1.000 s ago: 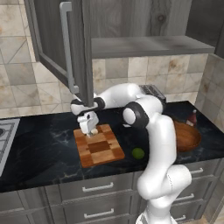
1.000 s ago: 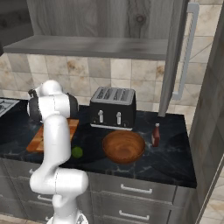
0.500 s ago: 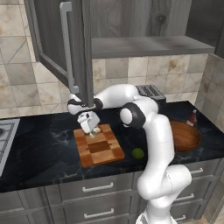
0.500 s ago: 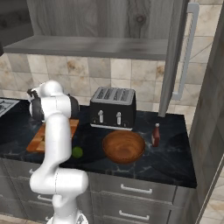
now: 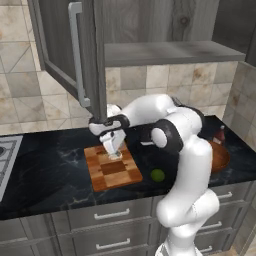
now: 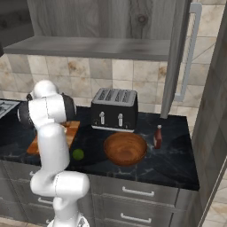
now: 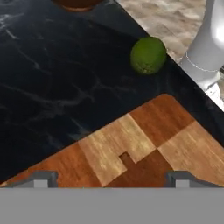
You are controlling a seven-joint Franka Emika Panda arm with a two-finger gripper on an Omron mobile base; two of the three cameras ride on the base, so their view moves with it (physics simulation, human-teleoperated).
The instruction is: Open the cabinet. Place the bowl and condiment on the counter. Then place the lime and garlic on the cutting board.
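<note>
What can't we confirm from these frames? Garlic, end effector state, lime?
- Garlic: a pale thing sits under the end effector on the cutting board in the left base view, too small to identify.
- End effector state: fingertips spread in the hand view, with only the cutting board showing between them.
- Lime: clear, on the counter off the board.
- Right base view: the arm hides the board's middle.

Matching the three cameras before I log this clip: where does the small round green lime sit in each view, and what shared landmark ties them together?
Left base view: the small round green lime lies on the black marble counter, right of the checkered wooden cutting board.
Right base view: lower left, beside the white arm, left of the reddish-brown wooden bowl.
Hand view: upper right, on the counter beyond the board's corner.
Shared landmark: the cutting board.
</note>
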